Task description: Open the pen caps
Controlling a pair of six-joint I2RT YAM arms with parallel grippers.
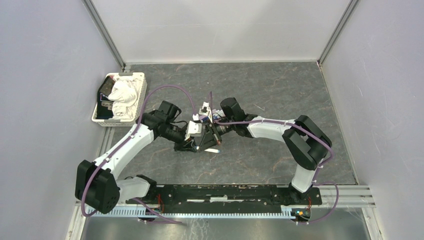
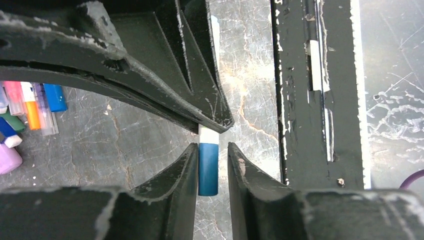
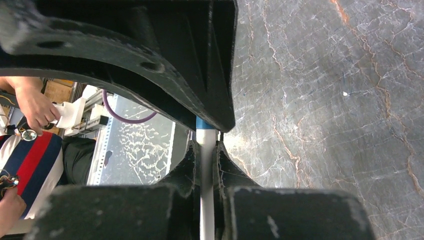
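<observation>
- Blue pen cap sat at the middle of the left wrist view, seemingly still on the white marker barrel.
- Left tool was narrowly parted around the cap: one finger touching, a sliver of gap at the other, so no firm clamp.
- Right tool was closed tight on the barrel, lower centre of its view.
- Handling guess: the cap is light, stiff, smooth plastic and probably slippery. Pinch it across the sides at mid-length and pull straight along the barrel. The thin barrel may twist or slide.
- Loose caps and markers lay at the left edge of the left wrist view.
- Bench was dark, marble-patterned and flat.
- White basket with a cloth sat upper left in the top view.
- Plain white walls ran around the bench.
</observation>
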